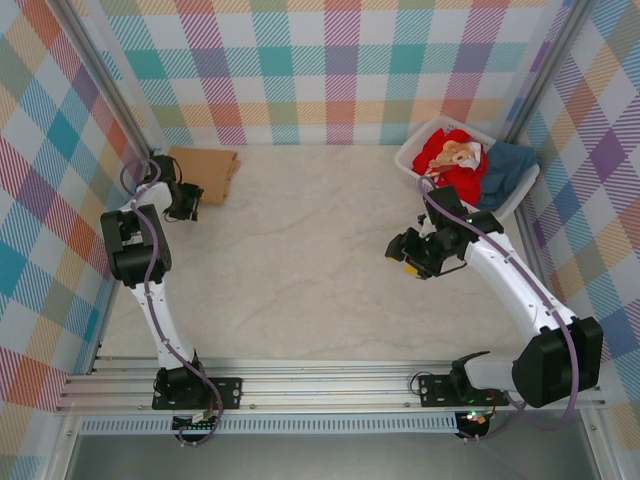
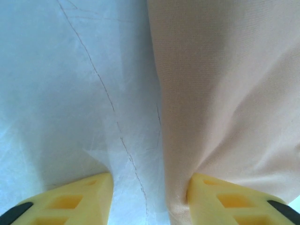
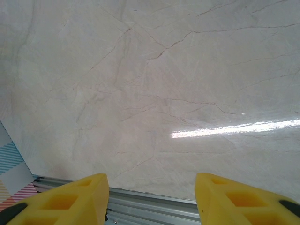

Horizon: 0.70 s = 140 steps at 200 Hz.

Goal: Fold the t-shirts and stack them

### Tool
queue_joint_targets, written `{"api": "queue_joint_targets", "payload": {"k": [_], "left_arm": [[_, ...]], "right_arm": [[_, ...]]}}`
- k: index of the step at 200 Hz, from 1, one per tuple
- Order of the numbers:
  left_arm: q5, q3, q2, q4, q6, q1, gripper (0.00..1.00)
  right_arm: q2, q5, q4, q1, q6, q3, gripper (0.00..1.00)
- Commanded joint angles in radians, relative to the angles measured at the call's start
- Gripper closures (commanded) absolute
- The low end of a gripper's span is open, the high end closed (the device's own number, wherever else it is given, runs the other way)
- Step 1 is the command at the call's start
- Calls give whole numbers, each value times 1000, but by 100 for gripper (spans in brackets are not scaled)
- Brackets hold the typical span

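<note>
"Tan cloth beside your left pincer (image 2: 150,190): where exactly does it lie?" (Student)

"The tan-brown t-shirt (image 2: 225,93) lies folded flat on the bench (image 2: 70,93). Its edge runs between my fingers (image 2: 234,199): one sits over the cloth, the other over bare bench. The jaws stand apart and clamp nothing. My right pincer (image 3: 150,187) is also apart, above bare bench. Beyond it and to its right, the red t-shirt (image 1: 447,158) and the dark teal t-shirt (image 1: 510,165) lie heaped in the white basket (image 1: 407,160)." (Operator)

"How will they handle?" (Student)

"Soft, light and limp, I judge. The cloth will sag and slide unless pinched at a hem or shoulder seam, ideally at two corners at once. The heaped red one is best taken at a raised fold." (Operator)

"Any writing?" (Student)

"None legible. The red shirt's pale print is too small to read." (Operator)
</note>
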Motion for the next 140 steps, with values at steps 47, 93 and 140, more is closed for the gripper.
{"api": "queue_joint_targets", "payload": {"k": [47, 93, 140], "left_arm": [[88, -53, -26, -84, -25, 1, 70], [8, -229, -365, -74, 3, -4, 51], [-181, -487, -836, -61, 49, -4, 0]], "right_arm": [[-40, -4, -12, -5, 14, -25, 49], [-97, 159, -1, -8, 31, -10, 20], [-218, 459, 35, -12, 27, 24, 0]]}}
